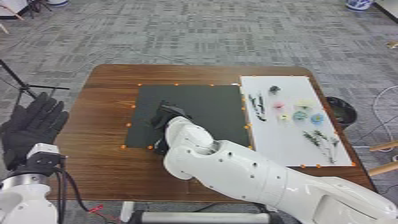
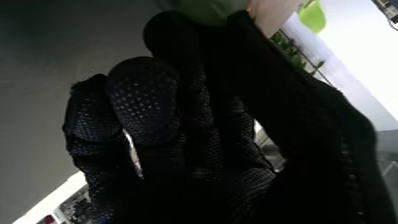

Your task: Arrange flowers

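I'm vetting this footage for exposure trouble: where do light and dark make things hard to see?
Head view: the right hand nearly merges with the dark mat, while the white sheet is bright; right wrist view: much of the right hand sinks into near-black shadow, and a background area beyond it is almost washed out to white.

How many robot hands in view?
2. Left hand: left of the table, open. Right hand: over the dark mat.
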`<state>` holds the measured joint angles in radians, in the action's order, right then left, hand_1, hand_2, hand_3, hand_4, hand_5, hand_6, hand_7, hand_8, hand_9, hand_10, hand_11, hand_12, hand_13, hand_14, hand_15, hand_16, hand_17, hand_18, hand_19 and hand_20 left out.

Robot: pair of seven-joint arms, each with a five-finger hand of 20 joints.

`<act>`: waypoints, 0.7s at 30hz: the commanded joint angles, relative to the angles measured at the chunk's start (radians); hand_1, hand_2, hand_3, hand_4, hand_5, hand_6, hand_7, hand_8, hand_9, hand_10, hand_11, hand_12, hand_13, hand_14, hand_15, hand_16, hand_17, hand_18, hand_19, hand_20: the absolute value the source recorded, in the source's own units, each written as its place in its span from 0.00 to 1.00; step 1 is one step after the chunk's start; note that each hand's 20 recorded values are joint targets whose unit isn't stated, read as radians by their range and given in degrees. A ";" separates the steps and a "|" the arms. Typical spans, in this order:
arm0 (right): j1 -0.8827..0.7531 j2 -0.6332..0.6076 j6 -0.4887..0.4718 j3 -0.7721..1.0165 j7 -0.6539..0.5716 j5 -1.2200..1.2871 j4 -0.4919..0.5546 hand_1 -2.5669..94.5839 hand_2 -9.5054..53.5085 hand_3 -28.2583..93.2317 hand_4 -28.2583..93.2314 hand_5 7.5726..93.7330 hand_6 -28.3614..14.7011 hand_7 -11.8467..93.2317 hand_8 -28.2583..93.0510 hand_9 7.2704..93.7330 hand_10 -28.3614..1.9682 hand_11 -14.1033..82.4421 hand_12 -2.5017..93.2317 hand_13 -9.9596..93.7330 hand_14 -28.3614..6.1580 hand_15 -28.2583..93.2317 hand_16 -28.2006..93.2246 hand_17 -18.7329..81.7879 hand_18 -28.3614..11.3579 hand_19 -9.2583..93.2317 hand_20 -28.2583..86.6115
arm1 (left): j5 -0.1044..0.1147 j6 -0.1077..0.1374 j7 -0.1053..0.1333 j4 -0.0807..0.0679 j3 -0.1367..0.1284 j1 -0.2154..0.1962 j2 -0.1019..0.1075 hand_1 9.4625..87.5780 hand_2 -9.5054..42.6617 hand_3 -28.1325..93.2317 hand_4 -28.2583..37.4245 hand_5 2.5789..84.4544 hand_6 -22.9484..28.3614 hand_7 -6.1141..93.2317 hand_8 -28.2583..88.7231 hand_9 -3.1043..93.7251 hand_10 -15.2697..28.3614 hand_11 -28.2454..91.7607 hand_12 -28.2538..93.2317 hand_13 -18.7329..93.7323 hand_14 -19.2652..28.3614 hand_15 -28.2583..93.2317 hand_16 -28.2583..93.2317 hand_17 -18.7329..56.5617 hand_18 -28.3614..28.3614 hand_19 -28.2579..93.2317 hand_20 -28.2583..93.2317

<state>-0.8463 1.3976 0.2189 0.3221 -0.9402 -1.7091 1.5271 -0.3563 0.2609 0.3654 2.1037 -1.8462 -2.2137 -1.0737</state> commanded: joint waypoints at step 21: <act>-0.031 -0.165 -0.161 0.006 0.009 -0.036 0.149 0.51 0.28 0.80 0.07 0.54 0.50 0.73 0.37 0.73 0.26 0.30 0.19 0.84 0.57 0.75 0.50 0.64 0.14 0.97 0.51 | 0.006 0.000 0.004 0.003 -0.006 -0.026 -0.022 0.22 0.50 0.85 0.00 0.54 0.64 0.18 0.17 0.41 0.71 0.42 0.32 0.41 0.72 0.46 0.19 0.17 0.77 0.53 0.31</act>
<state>-0.8508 1.2783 0.1521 0.2898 -0.9364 -1.7887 1.6390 -0.3499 0.2632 0.3759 2.1056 -1.8544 -2.2324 -1.0871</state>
